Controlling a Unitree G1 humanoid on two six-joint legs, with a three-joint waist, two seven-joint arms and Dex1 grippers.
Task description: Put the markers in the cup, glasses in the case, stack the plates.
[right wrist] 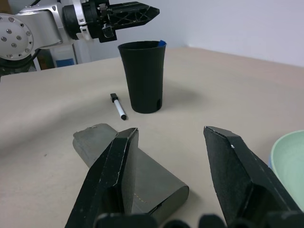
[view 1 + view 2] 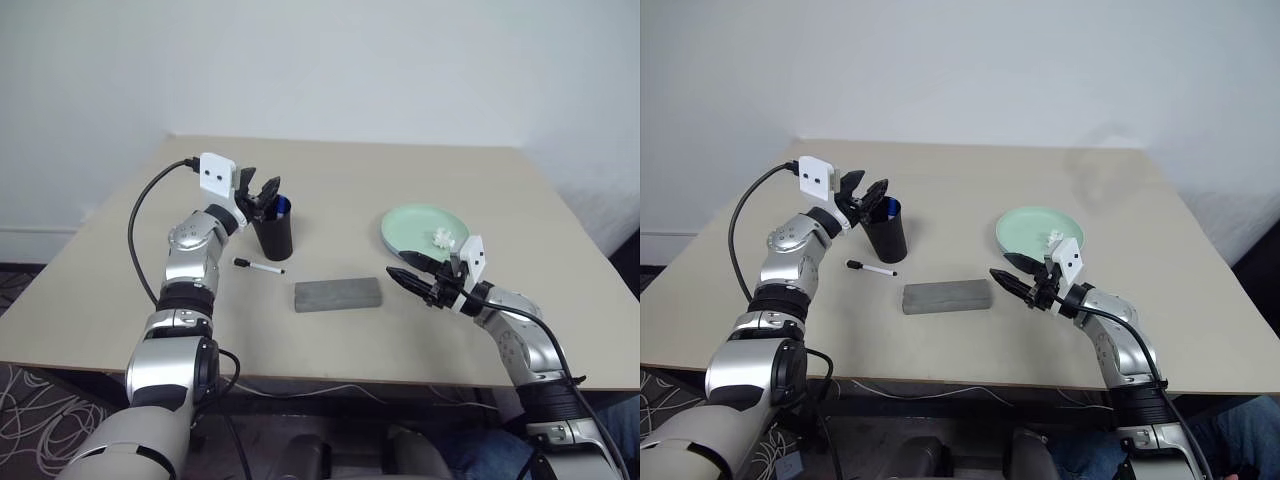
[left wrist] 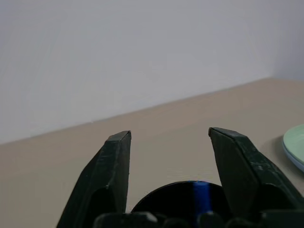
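Note:
The black cup [image 2: 273, 235] stands upright left of the table's middle, with a blue-capped marker [image 2: 284, 205] standing inside it. My left gripper [image 2: 262, 190] hovers just over the cup's rim, open and empty. A second marker [image 2: 258, 266], black-capped, lies flat on the table beside the cup's base. In the middle lies the grey case [image 2: 338, 294], lid down. My right gripper [image 2: 397, 265] is open and empty, just right of the case and in front of the mint green plate [image 2: 415, 225]. The glasses are out of view.
A small crumpled white paper [image 2: 443, 237] sits on the green plate's near right side. The beige table [image 2: 450, 180] ends at a white wall behind. A black cable loops off my left wrist.

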